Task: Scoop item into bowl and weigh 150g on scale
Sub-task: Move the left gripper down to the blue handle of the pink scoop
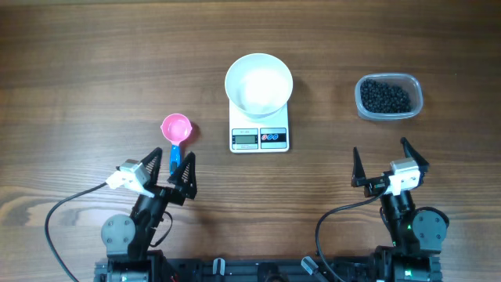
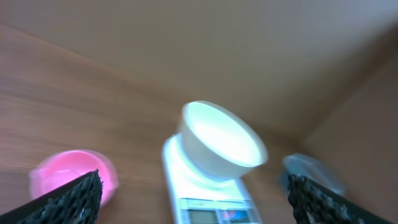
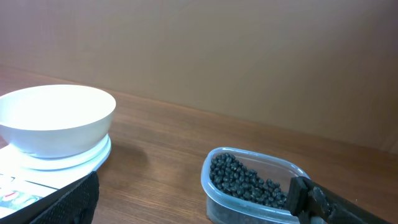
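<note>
A white bowl (image 1: 259, 84) stands on the white scale (image 1: 259, 137) at the table's middle back; both also show in the left wrist view, bowl (image 2: 221, 142) on scale (image 2: 208, 193), and in the right wrist view, bowl (image 3: 56, 118). Small black beads (image 1: 384, 96) fill a clear tub (image 1: 389, 116) at the back right, and the beads (image 3: 249, 180) lie near my right fingers. A pink scoop (image 1: 176, 129) with a blue handle lies left of the scale. My left gripper (image 1: 170, 168) is open just in front of the scoop's handle. My right gripper (image 1: 391, 165) is open in front of the tub, holding nothing.
The wooden table (image 1: 78, 78) spreads wide to the left and between the arms. Black cables (image 1: 55, 219) loop beside each arm base at the front edge.
</note>
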Available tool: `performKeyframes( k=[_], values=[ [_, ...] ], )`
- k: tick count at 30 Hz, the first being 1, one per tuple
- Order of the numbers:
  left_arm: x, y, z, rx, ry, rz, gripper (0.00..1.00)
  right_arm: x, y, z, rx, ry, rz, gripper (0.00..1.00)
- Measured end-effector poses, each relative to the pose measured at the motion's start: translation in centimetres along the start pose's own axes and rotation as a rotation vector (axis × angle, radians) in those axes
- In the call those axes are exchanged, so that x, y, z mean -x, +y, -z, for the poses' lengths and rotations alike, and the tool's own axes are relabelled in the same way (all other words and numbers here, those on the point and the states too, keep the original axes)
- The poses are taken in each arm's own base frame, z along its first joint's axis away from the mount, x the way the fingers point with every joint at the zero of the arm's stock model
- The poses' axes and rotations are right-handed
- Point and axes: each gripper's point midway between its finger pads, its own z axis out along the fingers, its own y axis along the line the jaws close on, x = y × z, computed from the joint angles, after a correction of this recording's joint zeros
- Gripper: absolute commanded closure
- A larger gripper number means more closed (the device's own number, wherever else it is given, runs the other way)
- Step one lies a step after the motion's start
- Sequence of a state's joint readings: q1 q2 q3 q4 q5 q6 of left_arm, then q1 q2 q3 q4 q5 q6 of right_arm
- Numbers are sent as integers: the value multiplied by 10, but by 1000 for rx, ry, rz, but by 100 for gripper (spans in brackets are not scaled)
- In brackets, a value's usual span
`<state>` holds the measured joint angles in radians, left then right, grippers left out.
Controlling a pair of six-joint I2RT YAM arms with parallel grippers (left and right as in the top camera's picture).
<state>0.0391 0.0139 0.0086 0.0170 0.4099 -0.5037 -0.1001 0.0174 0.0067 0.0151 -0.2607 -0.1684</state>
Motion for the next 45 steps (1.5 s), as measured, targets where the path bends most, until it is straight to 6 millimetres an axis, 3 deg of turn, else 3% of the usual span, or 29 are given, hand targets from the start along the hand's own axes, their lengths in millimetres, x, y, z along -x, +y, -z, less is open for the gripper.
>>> performKeyframes(
  k=[6, 10, 14, 20, 23, 27, 33, 35, 42, 45],
  values=[
    [39, -66, 13, -307, -124, -40, 0, 0, 0, 0, 0, 0, 0, 0],
    [47, -85, 19, -365, -107, -56, 0, 0, 0, 0, 0, 0, 0, 0],
    [72, -104, 27, -317, -64, -87, 0, 0, 0, 0, 0, 0, 0, 0],
    [101, -102, 31, -28, 158, -50, 0, 0, 0, 0, -1, 0, 0, 0],
    [95, -89, 25, 90, 322, 3, 0, 0, 0, 0, -1, 1, 0, 0],
    [58, -61, 2, 182, 568, 138, 0, 0, 0, 0, 0, 0, 0, 0],
    [24, -31, -20, 255, 737, 246, 0, 0, 0, 0, -1, 0, 0, 0],
    [12, -19, -21, 308, 793, 276, 0, 0, 0, 0, -1, 0, 0, 0],
    [-36, 65, -8, 757, 961, 353, 0, 0, 0, 0, -1, 0, 0, 0],
    [-50, 91, -2, 898, 1003, 358, 0, 0, 0, 0, -1, 0, 0, 1]
  ],
)
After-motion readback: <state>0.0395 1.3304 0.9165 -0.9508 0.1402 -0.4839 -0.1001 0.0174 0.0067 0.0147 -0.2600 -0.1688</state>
